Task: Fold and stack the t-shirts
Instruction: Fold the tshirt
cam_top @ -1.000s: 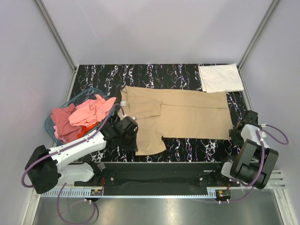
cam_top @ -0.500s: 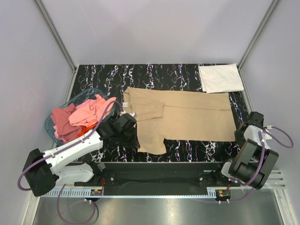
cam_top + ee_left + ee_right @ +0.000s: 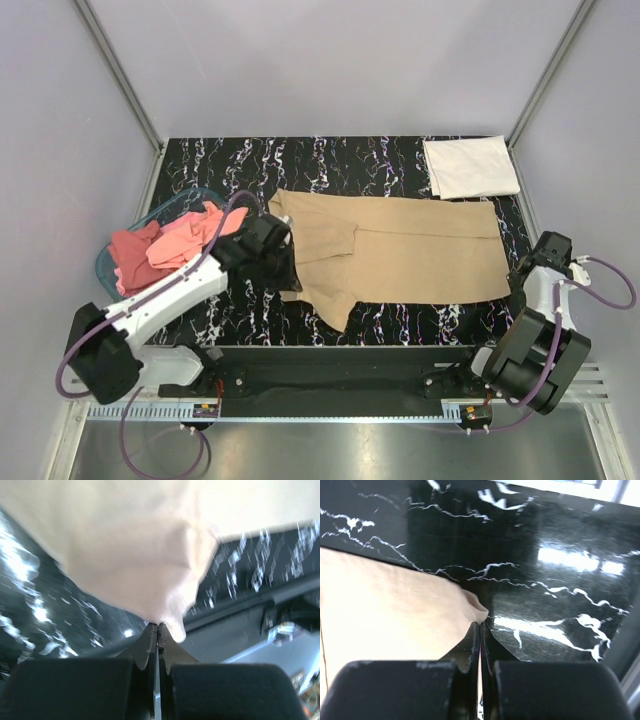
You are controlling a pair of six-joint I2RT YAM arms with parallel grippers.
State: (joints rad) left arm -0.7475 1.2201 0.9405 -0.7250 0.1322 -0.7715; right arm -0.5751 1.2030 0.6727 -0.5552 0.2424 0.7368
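Top external view: the tan t-shirt (image 3: 420, 250) lies across the table (image 3: 350, 155). The left gripper (image 3: 157, 626), clamped on its near-left edge, has carried that edge up and inward since a second ago. The right gripper (image 3: 480, 625), open then, now pinches the near-right hem corner. With both ends held, a lengthwise fold looks ready to start.

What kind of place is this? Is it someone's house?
Probably not a house: it looks like a robot lab booth. A left arm and a right arm are bolted by a black marbled table, plain grey walls close it in, and a tan t-shirt is stretched out for folding.
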